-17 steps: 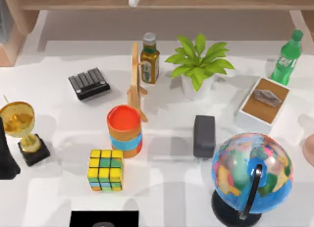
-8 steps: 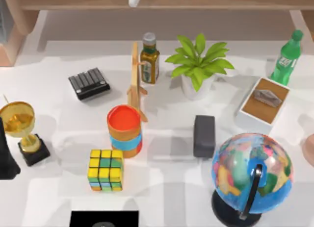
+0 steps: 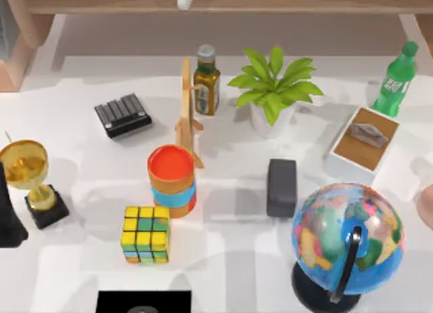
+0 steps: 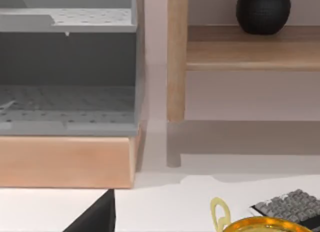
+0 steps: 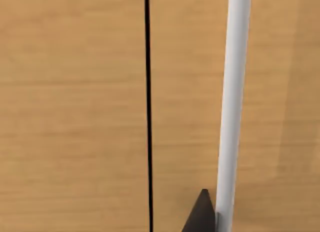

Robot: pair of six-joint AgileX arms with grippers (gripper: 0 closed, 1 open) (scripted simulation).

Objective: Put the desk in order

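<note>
Nothing moved on desk, spanning centre below 12 o'clock shelf; left gripper, right gripper: state cannot be told; risk: arm sweep toppling trophy, 9 o'clock, or globe, 5 o'clock

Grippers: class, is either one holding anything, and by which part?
Cannot be told: the left gripper shows as a dark tip above the desk, with nothing visibly between its fingers.
</note>
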